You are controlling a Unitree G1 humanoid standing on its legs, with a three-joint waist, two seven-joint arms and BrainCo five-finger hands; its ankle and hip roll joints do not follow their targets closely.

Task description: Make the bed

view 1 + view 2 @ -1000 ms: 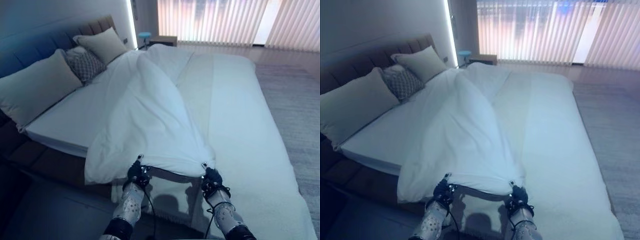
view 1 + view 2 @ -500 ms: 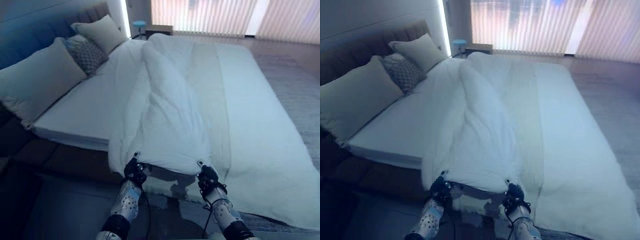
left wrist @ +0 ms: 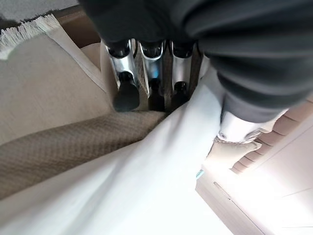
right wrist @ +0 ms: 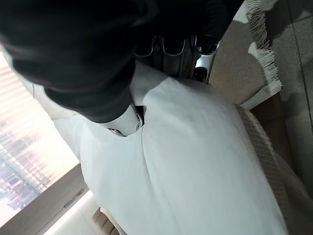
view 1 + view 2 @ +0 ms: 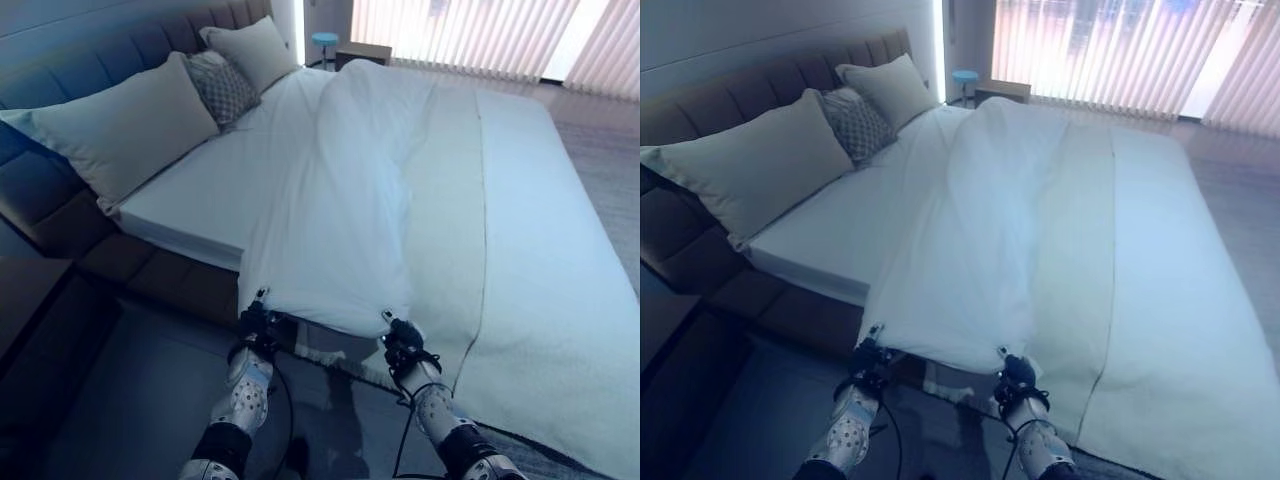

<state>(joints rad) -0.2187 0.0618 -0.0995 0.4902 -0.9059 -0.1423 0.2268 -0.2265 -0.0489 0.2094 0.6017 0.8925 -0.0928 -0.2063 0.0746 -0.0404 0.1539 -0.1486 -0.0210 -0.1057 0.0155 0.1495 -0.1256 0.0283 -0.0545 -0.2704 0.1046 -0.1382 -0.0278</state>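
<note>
I see my left hand (image 5: 258,325) at about 7 o'clock in the head view and my right hand (image 5: 400,343) at about 5 o'clock. Both are at the near long side of the bed (image 5: 520,250). Each hand has its fingers curled tight on one corner of the white duvet (image 5: 340,200). In the left wrist view, my fingers (image 3: 125,93) pinch the white cloth, with a brown woven blanket (image 3: 63,147) just under it. In the right wrist view, my thumb and fingers (image 4: 203,66) are clamped on the duvet too.

The duvet lies in a long bunched strip down the middle of the bed, from 12 o'clock down to my hands. Three pillows (image 5: 130,125) lean on the headboard (image 5: 70,70) at about 10 to 11 o'clock. The fringed end of a bed throw hangs over the side of the bed under my hands.
</note>
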